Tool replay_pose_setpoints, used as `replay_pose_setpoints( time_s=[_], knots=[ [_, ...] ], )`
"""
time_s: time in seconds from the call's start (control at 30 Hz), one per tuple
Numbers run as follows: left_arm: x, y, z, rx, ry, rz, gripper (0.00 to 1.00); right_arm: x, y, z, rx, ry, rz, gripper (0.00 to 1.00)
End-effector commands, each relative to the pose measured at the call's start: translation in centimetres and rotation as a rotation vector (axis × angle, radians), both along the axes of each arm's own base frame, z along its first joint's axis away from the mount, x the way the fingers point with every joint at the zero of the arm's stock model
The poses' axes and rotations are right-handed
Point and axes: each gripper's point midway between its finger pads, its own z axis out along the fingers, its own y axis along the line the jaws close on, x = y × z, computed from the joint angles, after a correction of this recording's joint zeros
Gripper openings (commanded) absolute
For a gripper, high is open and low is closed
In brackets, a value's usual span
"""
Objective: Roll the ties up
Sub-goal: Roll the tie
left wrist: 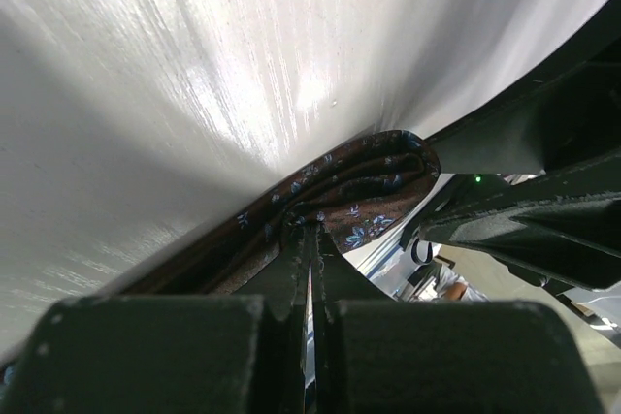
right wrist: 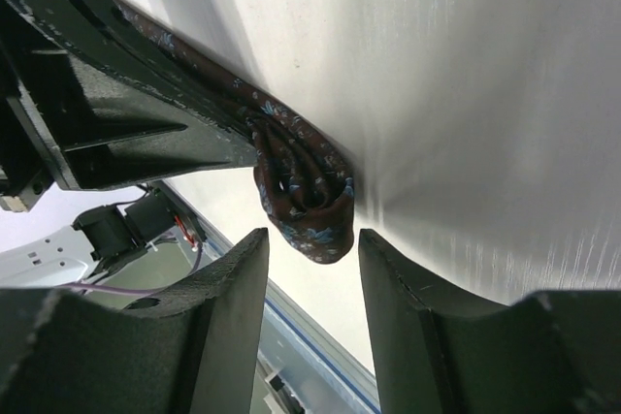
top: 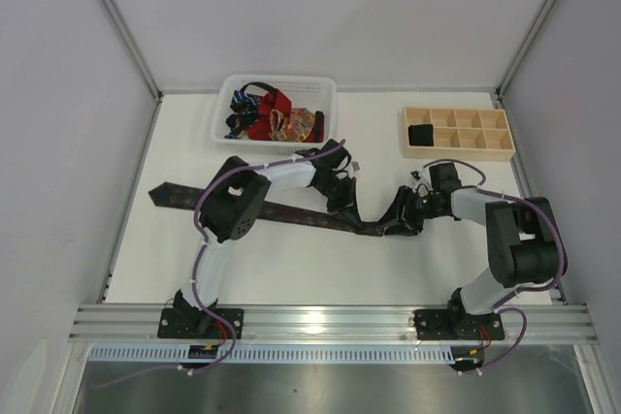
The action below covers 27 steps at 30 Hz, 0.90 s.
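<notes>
- As I watch from the overhead view, the dark patterned tie lies slantwise across the white table, its wide pointed tip out towards the left edge and its other end wound into a small roll near the middle.
- Left gripper: my left arm reaches over the tie, and its fingers are pressed flat together with their tips right against the roll. From its wrist camera I cannot tell whether any fabric is pinched between them.
- Right gripper: its jaws stand apart, one finger on each side of the roll. I see a gap on both sides, so nothing is gripped.
- The two grippers meet nose to nose at the rolled end, the left one coming from the far side and the right one from the right.
- More ties, red, blue and orange-patterned, sit heaped in the white mesh basket at the far edge of the table.
- The pale wooden tray lies at the far right. A dark item fills one of its left compartments, though I cannot make out what it is.
</notes>
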Motion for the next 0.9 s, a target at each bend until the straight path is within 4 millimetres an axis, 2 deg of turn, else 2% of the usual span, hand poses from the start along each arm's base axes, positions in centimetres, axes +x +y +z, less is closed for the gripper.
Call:
replay_pose_setpoints(
  time_s=[0.0,0.23,0.5,0.7,0.8,0.83,0.87],
  knots=[
    [1.3,0.1,0.0,-0.009,-0.026,-0.001,0.01,0.4,0.2,-0.3,0.030,-0.020,0.017,0.48],
    [1.6,0.3,-0.1,-0.007,-0.022,0.002,0.01,1.1,1.3,-0.6,0.079,-0.029,0.036,0.49],
    [1.8,0.4,-0.3,-0.008,-0.014,0.001,0.01,1.9,2.4,-0.7,0.097,-0.052,0.049,0.43],
    [2.1,0.3,-0.1,-0.007,-0.024,-0.002,0.01,2.0,3.0,-0.4,0.105,-0.040,0.053,0.25],
    [2.1,0.3,0.0,-0.007,-0.026,-0.003,0.01,1.6,2.9,-0.3,0.093,-0.007,0.035,0.10],
    [2.2,0.3,0.1,-0.010,-0.028,-0.003,0.01,1.4,2.8,-0.5,0.085,0.012,0.025,0.00],
    [2.1,0.3,0.1,-0.010,-0.028,-0.006,0.01,1.1,2.9,-0.2,0.086,0.033,0.011,0.00]
  ],
)
